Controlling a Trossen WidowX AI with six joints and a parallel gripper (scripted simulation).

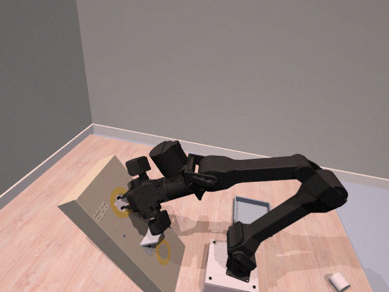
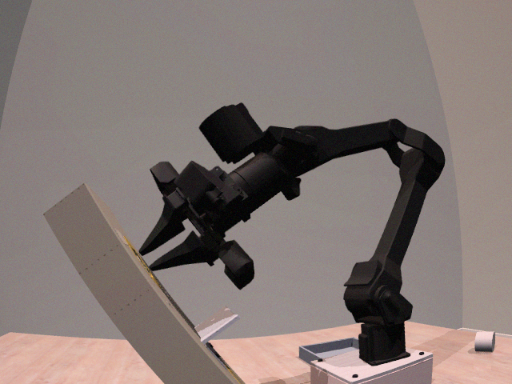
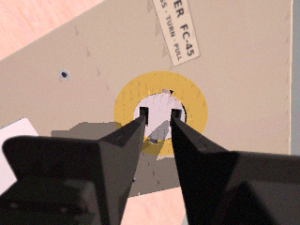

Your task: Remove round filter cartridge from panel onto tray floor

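The round white cartridge (image 1: 118,204) (image 3: 159,104) sits in the tilted service panel (image 1: 109,176) (image 2: 103,268) (image 3: 244,94), inside a yellow ring (image 3: 124,112). Its two dark slots show in the wrist view, left and right on its face. My gripper (image 1: 121,202) (image 2: 146,261) (image 3: 158,121) is partly open, its fingers a little apart with nothing held between them. The tips are at the cartridge face, one at each slot; whether they are inside the slots I cannot tell. The grey-blue tray (image 1: 251,199) (image 2: 308,354) stands on the table behind the arm's base.
A white flap (image 1: 151,239) (image 2: 217,326) (image 3: 16,145) sticks out from the panel below the gripper. A second yellow ring (image 1: 158,252) is beside it, lower on the panel. A loose white cylinder (image 1: 340,281) (image 2: 484,342) lies on the table at the right.
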